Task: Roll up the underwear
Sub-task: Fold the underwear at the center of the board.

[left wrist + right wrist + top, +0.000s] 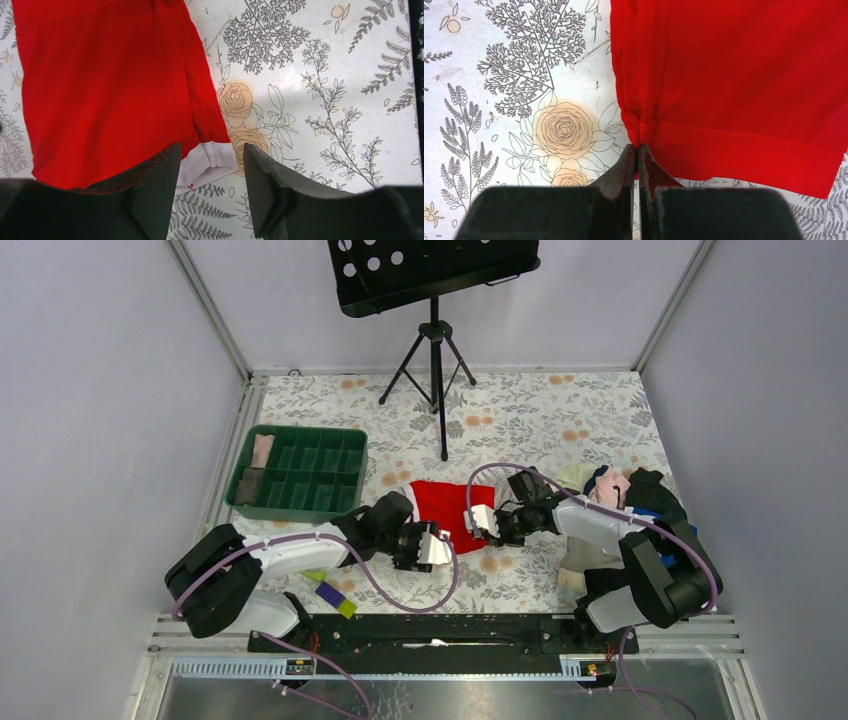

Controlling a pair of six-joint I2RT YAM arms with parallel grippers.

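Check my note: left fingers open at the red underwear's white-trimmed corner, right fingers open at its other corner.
Wrong on one point: the right wrist view shows the right fingers shut on the underwear, at its hem corner. The left fingers are open.

Two arms meet at red underwear on a floral table.
The underwear lies flat near the table's middle — the left gripper at its near edge, the right gripper at its right edge, both arms reaching inward from their bases. A green tray with compartments sits to the left, with a pale item and a dark one in its left end cells. A pile of clothes lies at the right, behind the right arm. A black music stand has its tripod on the far half of the table — small yellow and purple blocks lie beside the left arm.
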